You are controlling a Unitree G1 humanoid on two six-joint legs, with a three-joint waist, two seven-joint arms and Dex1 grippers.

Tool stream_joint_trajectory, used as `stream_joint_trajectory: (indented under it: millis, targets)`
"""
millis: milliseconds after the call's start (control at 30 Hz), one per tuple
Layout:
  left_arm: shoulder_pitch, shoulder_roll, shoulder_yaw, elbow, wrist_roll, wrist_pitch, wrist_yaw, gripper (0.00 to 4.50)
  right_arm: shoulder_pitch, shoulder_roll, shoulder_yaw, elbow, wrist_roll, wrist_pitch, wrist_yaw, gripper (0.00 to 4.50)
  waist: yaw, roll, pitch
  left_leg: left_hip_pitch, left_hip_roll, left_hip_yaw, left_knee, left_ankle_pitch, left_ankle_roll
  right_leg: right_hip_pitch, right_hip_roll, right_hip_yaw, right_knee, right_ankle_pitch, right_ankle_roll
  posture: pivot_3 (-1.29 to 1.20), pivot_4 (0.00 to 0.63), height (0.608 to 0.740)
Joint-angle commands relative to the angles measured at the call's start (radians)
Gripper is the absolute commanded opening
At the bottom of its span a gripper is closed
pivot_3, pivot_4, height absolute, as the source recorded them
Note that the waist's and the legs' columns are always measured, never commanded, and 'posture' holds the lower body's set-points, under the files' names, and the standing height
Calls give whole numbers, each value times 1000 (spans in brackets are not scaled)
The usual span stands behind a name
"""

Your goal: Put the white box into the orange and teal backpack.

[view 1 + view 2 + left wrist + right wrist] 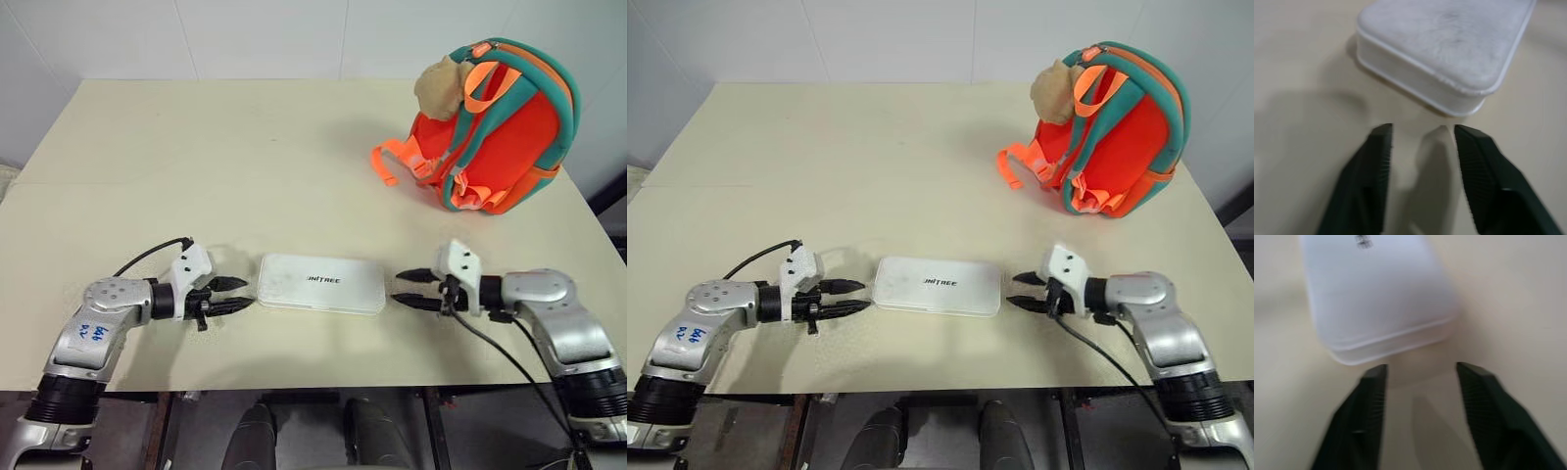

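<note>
The white box lies flat on the table near the front edge, dark lettering on its lid. My left gripper points at the box's left end from just beside it, open and empty, its fingers a short gap from the box. On the other side my right gripper faces the box's right end, also open and empty, with the box just beyond its fingers. The orange and teal backpack stands upright at the far right of the table, a tan plush toy on its top.
The cream table stretches bare behind the box. Orange straps trail from the backpack toward the table's middle. The table's front edge runs just below both arms, with cables looping off the wrists.
</note>
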Motion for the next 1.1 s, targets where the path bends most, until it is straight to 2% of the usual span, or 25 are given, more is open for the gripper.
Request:
stream_joint_trajectory:
  millis: [33,100,133,167,300,500,800,1100]
  targets:
    - [-83,21,33,44,-77,67,-72,3457,-17,-49,-80,-81,139,179,16,3685,1,0,0,0,0,0,0,0,0,0,0,0,0,0,0,0,150,740]
    - [-143,22,40,79,-120,129,-104,4081,-26,-72,-108,-140,231,333,8,4327,3,0,0,0,0,0,0,0,0,0,0,0,0,0,0,0,150,740]
    - [-167,22,41,92,-135,164,-108,4391,-26,-79,-111,-165,257,379,-1,4500,2,0,0,-1,0,0,0,0,0,0,0,0,0,0,0,0,150,740]
    - [-180,24,43,97,-146,189,-111,4472,-24,-84,-114,-186,276,411,-12,4500,2,0,0,-1,0,0,0,0,0,0,0,0,0,0,0,0,150,740]
    - [-264,64,-36,140,-192,405,-197,4472,-15,-80,-84,-276,360,608,-82,4500,-4,0,0,-1,0,0,0,-1,1,-1,0,0,0,0,0,0,150,740]
    - [-361,33,-129,195,-163,550,-165,4472,1,-64,-1,-289,351,684,-168,4500,-1,0,0,-1,0,0,0,-2,1,-1,0,0,0,-1,0,0,150,740]
    - [-371,-19,-198,187,-136,573,-130,4472,-42,-21,47,-239,342,666,-219,4500,0,0,0,-1,0,0,0,-2,1,-1,0,0,0,-1,0,0,150,740]
    - [-358,-67,-210,181,-140,599,-97,4472,-56,-5,85,-214,324,621,-225,4500,3,0,0,-1,0,0,0,-2,1,0,0,0,0,0,0,0,150,740]
